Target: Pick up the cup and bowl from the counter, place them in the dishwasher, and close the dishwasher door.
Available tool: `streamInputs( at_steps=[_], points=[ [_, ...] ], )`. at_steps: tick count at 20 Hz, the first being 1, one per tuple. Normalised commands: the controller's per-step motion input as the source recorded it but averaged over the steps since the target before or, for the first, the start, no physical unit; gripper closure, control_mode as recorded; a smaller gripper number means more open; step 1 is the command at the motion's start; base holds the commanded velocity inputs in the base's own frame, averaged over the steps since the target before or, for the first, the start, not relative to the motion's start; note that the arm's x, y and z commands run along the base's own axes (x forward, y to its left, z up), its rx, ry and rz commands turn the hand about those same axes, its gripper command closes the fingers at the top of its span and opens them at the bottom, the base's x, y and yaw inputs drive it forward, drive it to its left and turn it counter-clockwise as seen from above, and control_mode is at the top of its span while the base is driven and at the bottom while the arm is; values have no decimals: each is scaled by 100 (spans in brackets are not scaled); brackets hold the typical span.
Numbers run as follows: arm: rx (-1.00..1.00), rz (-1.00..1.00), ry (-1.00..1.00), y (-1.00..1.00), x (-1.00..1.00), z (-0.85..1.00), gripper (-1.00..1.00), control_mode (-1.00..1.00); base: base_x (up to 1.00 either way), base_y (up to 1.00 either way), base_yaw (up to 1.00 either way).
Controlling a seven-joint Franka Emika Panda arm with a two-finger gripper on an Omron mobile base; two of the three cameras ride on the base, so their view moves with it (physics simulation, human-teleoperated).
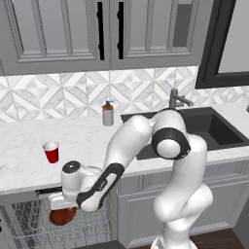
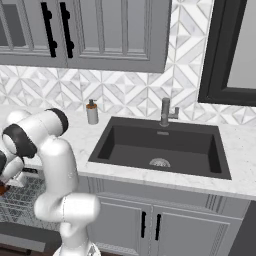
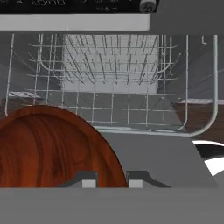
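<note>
the white arm reaches down past the front edge of the long white-grey marble counter [image 1: 29, 146] to about 8 o'clock in the left base view, where its two-finger gripper [image 3: 111, 178] hangs just over the metal wire rack [image 1: 92, 226] of the open under-counter dishwasher [image 1: 29, 194]. the fingers stand narrow and pinch the rim of one shallow round reddish-brown bowl [image 3: 48, 148], which in the hand view lies at 8 o'clock, tilted, its edge between the two dark tips; in the left base view the same bowl hangs under the hand, above the rack wires and below the counter lip. beyond the bowl, toward 12 o'clock in the hand view, the rack lies open with rows of upright tines, and its curved wire rim bends down at 3 o'clock. the thin dark control strip [image 3: 74, 5] runs along the top edge, close over the rack. one small red tapered plastic cup [image 1: 51, 151] with a white rim stands upright on the counter at 9 o'clock of the left base view, well apart from the gripper, with bare marble all round it. one grey soap bottle [image 1: 108, 114] with a brown top stands by the backsplash, near the corner of the one black sink [image 2: 160, 145], behind which rises one grey tap [image 2: 166, 112].
</note>
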Motion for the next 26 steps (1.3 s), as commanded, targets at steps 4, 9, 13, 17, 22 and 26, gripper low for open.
streamInputs(
  at_steps=[4, 9, 13, 17, 22, 26],
  points=[
    [-22, -5, -25, 28, -2, -62, 100, -100, 0, 0, 0],
    [-26, -6, -20, 48, -13, -21, 100, -100, 0, 0, 0],
    [-7, -7, -15, 12, -2, 11, 100, -100, 0, 0, 0],
    [10, -2, -3, 0, 4, 27, 100, -100, 0, 0, 0],
    [25, 0, 0, -4, -7, 0, 100, -100, 0, 0, 0],
    [36, -1, 6, -28, 39, 0, 100, -100, 0, 0, 0]
  ],
)
